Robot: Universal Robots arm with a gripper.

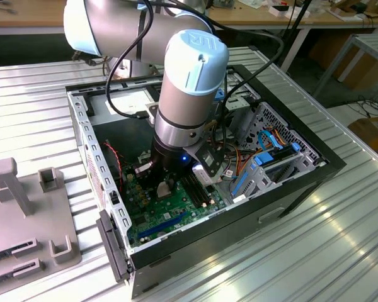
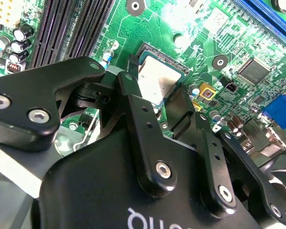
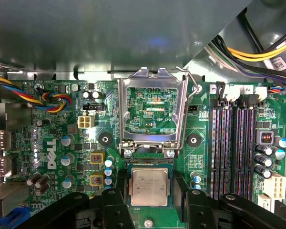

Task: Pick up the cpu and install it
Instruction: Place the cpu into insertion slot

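Tool (image 3: 149,181) straddling seated cpu (image 3: 149,188), grip cannot tell, raised socket frame (image 3: 151,82) in first wrist view

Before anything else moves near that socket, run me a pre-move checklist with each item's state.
1. Load plate swung up off the socket: ok.
2. Retention lever unlatched: ok.
3. cpu lying within the socket outline: ok.
4. gripper centred over the cpu: ok.
5. Grip on the cpu: cannot tell.
6. Coloured cable bundle away from the socket: ok.
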